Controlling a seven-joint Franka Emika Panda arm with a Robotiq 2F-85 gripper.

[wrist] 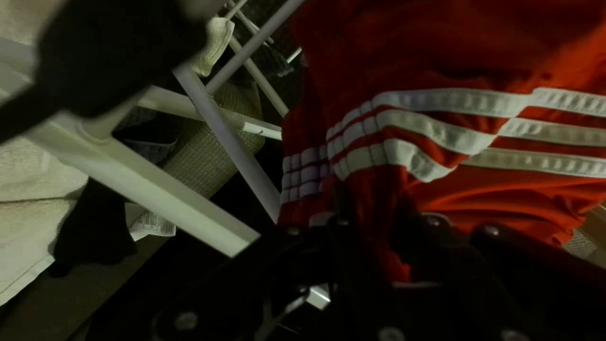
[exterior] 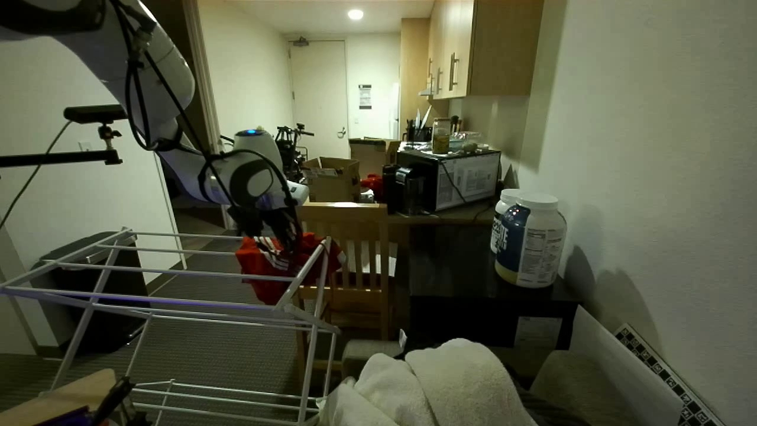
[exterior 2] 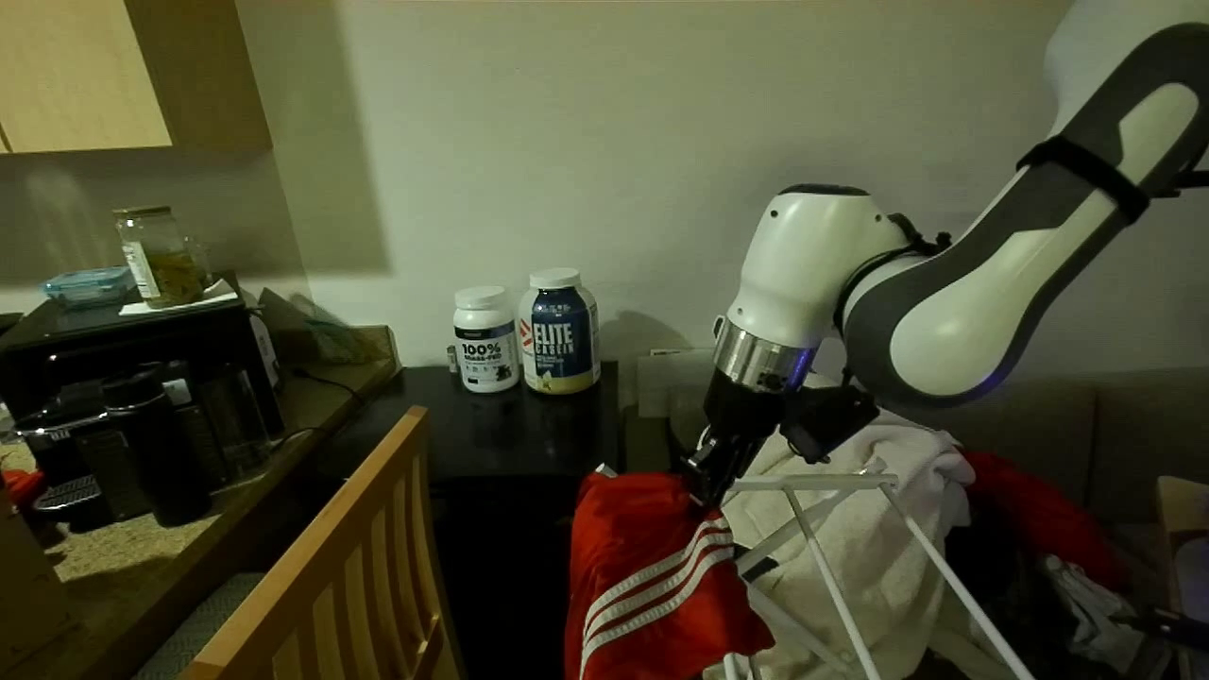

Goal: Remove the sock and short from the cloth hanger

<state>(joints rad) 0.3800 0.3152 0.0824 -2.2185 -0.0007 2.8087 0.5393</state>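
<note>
Hanging near white rack (wrist: 156,189) and chair (exterior 2: 309,548), the hand (exterior 2: 706,491) straddles red shorts (exterior 2: 656,576); whether clamped, I can't tell.

White shells (exterior: 168,65), rounded at the joints, cover the arm (exterior 2: 930,321), with dark grey panels (exterior 2: 867,331). A black strap (exterior 2: 1086,175) wraps one link (exterior 2: 1001,274), and black cables (exterior: 135,56) loop loosely along the arm. A blue light (exterior: 251,132) glows on a joint cap (exterior: 260,145). The wrist (exterior 2: 784,283) ends in a silver collar (exterior 2: 760,362); the tool (exterior 2: 706,491) is black, its linkages (wrist: 227,284) dotted with round metallic screws (wrist: 186,321).
</note>
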